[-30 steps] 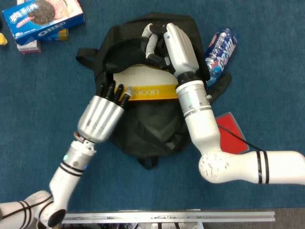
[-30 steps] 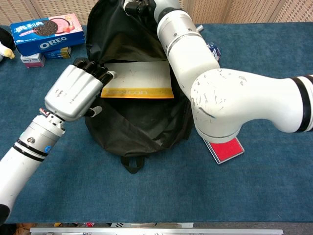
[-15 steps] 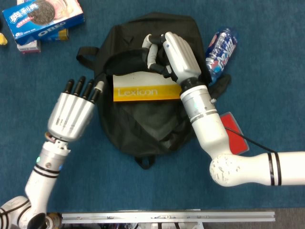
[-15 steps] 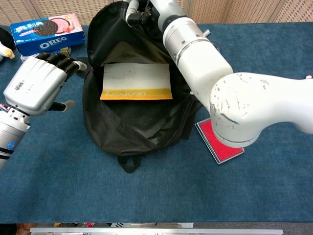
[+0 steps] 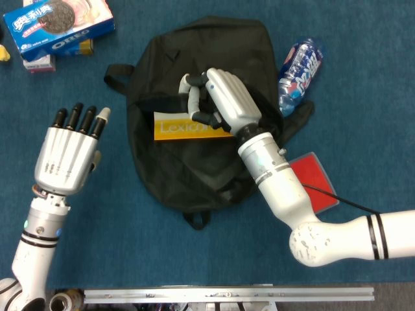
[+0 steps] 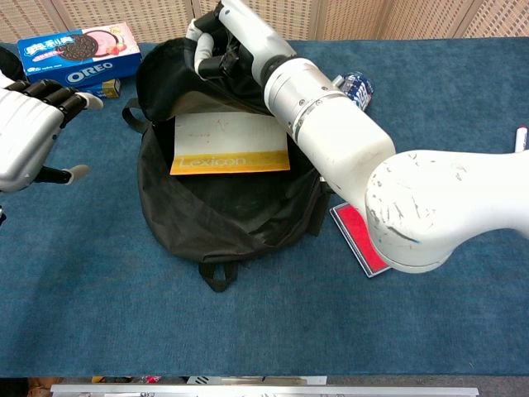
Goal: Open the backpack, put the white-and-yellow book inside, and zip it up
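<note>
one black backpack [image 5: 201, 116] at the centre of the frame, with one white-and-yellow book [image 5: 185, 125] showing in its opening. one blue oreo box [image 5: 58, 26] at the upper left, with two smaller boxes [image 5: 40, 63] just under it. one blue bottle [image 5: 301, 65] at the upper right. one flat red thing [image 5: 314, 178] at the right of centre. two robot hands: the left hand [image 5: 65, 155] at the left edge, the right hand [image 5: 224, 97] over the backpack.

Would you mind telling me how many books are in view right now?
2: the white-and-yellow book lying inside the open backpack, and a red book on the table right of the backpack, partly under the arm. Others may be hidden.
</note>
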`<state>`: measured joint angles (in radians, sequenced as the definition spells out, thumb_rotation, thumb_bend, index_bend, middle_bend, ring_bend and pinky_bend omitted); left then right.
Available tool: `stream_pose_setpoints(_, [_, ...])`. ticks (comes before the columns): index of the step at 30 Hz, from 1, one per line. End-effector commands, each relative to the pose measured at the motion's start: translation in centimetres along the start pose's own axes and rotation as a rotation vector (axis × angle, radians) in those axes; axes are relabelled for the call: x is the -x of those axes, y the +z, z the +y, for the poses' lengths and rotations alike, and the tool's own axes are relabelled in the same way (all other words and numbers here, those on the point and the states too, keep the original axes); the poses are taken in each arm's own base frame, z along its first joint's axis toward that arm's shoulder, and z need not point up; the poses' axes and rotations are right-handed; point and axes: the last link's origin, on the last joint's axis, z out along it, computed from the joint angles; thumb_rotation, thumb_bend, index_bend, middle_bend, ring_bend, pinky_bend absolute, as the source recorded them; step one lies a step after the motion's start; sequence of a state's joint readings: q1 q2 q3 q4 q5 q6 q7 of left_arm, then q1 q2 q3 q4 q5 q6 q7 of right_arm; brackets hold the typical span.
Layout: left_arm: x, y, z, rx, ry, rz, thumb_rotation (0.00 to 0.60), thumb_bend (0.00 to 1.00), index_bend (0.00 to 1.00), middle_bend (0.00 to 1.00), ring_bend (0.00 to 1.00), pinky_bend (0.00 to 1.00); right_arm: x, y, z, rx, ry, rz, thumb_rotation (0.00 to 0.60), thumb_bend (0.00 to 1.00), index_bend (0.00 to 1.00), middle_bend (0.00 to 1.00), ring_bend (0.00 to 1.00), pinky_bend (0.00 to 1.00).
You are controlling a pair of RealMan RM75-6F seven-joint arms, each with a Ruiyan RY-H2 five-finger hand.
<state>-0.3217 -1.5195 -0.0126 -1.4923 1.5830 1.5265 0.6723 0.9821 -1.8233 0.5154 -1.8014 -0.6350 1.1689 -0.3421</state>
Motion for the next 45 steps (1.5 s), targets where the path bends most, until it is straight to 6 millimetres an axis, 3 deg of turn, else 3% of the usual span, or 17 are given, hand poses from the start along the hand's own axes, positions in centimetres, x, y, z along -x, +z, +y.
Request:
stream_pose_setpoints(1, [-0.2, -0.2, -0.5, -0.015, -0.003, -0.003, 0.600, 0.05, 0.26, 0.33, 0.26, 0.36, 0.1, -0.5, 0.1, -0.010, -0.013, -0.044, 0.600, 0.67, 0.63, 0.54, 0.44, 0.60])
stream_pose_setpoints(8, [-0.5, -0.5, -1.2, -0.039, -0.011, -0.003, 0.600, 0.05, 0.26, 0.33, 0.26, 0.36, -0.5, -1.6, 0.7, -0.019, -0.107, -0.133, 0.600, 0.34, 0.22, 0.27, 0.16, 0.28])
stream_pose_setpoints(19, [-0.8, -0.5, -2.3, -0.086, -0.017, -0.004, 0.600, 0.05, 0.26, 0.32, 0.25, 0.35, -2.5, -2.7, 1.2, -0.020, -0.203, -0.150, 0.600, 0.01, 0.03, 0.18, 0.07, 0.16])
stream_pose_setpoints(38, [-1.6, -0.6, -3.3, -0.116, -0.049, 0.000, 0.600, 0.05, 0.26, 0.32, 0.24, 0.35, -5.0, -5.5, -0.1, -0.068, -0.198, -0.228, 0.600, 0.00, 0.00, 0.13, 0.03, 0.10])
stream_pose_setpoints(45, [-1.6, -0.7, -3.6, -0.129, -0.061, -0.008, 0.600, 0.05, 0.26, 0.32, 0.24, 0.35, -5.8, -6.3, 0.7, -0.054, -0.266, -0.253, 0.600, 0.00, 0.00, 0.06, 0.00, 0.06])
